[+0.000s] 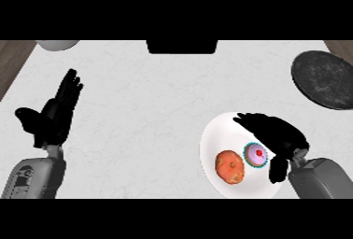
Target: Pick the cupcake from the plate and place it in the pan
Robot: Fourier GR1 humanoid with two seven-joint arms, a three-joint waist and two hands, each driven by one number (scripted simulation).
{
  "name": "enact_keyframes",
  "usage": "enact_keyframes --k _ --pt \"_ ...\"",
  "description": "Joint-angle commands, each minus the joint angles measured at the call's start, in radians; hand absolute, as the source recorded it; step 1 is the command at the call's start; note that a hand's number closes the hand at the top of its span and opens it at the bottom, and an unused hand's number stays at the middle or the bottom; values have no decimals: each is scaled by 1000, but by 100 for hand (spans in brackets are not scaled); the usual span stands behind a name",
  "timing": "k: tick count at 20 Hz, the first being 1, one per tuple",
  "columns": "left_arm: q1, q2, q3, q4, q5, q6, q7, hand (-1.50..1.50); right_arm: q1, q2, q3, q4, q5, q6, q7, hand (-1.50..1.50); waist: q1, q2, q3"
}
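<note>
White table point(158, 116): cupcake point(256, 154) not yet lifted from plate point(221, 128).
Right hand point(276, 135) is open beside it, no grasp seen; pan point(324, 79) at the right edge awaits; left hand point(55, 112) rests open.

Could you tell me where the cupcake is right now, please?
In the head view it sits on the white plate at lower right: cupcake beside the orange, next to the right hand.

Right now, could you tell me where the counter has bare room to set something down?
The wide middle of the counter, between the left hand and the plate, is bare. It is crowded on the plate, where the right hand sits by the cupcake and an orange. The pan fills the far right.
</note>
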Motion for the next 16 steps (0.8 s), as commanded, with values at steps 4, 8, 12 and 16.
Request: enact_keyframes --k 4,8,12,16 --pt "-52 12 38 46 9 -31 -1 0 -8 57 -1 87 77 -6 -44 -150 -2 0 0" --pt "-3 5 28 -60 -1 -19 44 0 50 52 25 75 105 -15 -95 150 0 0 0" --pt "11 -21 3 -70 -30 4 35 0 36 32 67 75 129 -30 -189 150 0 -1 0" --pt "0 -33 -5 -69 -41 2 65 0 27 16 9 57 137 11 -235 150 -2 -1 0"
